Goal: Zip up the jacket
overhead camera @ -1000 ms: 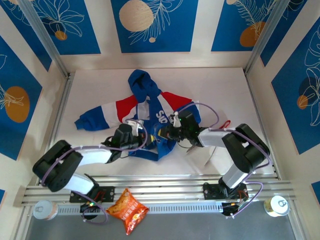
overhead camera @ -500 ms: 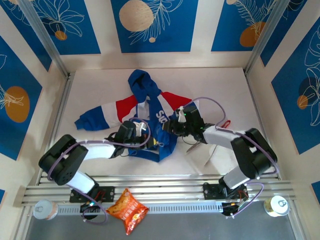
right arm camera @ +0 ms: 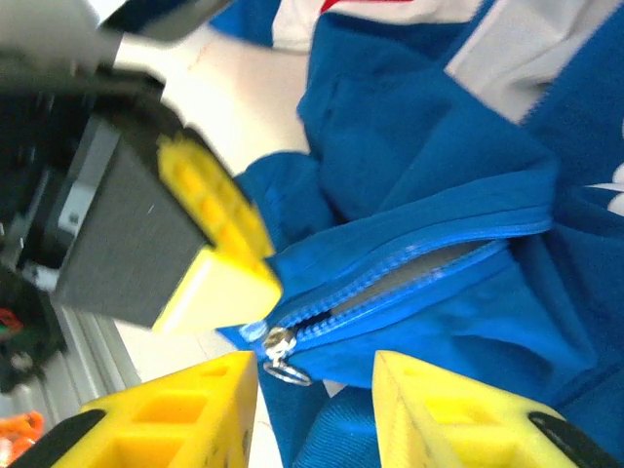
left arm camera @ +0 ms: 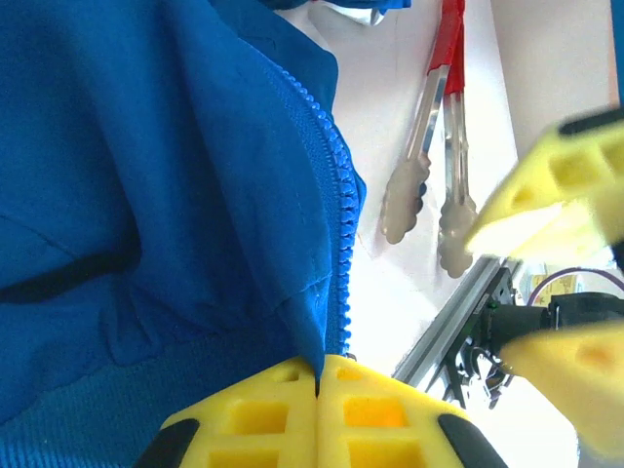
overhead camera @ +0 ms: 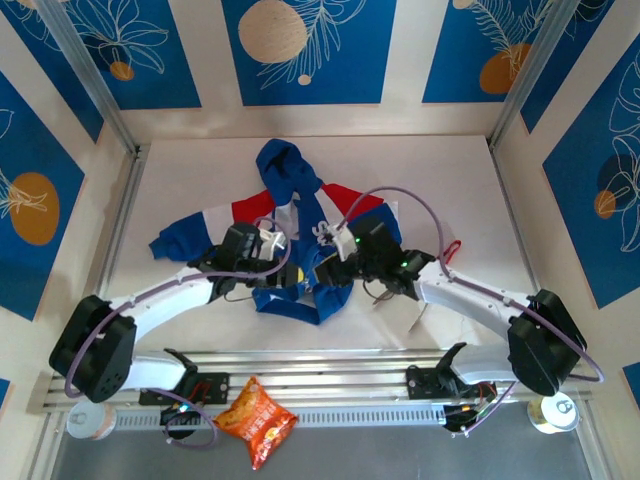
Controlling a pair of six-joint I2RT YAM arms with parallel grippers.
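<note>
The blue jacket [overhead camera: 300, 215] with red and white bands lies spread on the white table, hood toward the far side. My left gripper [overhead camera: 266, 246] is shut on the jacket's bottom hem; in the left wrist view its yellow fingers [left arm camera: 255, 414] pinch blue fabric right beside the zipper teeth [left arm camera: 331, 175]. My right gripper [overhead camera: 336, 252] stands open just above the lower front. In the right wrist view the metal zipper slider [right arm camera: 277, 351] with its ring sits between the open fingers [right arm camera: 161, 417], untouched. The zipper above it gapes open.
Red-handled metal tongs [left arm camera: 429, 166] lie on the table to the right of the jacket [overhead camera: 440, 275]. A snack bag [overhead camera: 256, 418] and two cans [overhead camera: 88, 420] [overhead camera: 555, 412] rest by the near rail. Side walls stand close on both sides.
The right gripper went from shut to open. Both grippers rose, and the left gripper lifted the hem a little.
</note>
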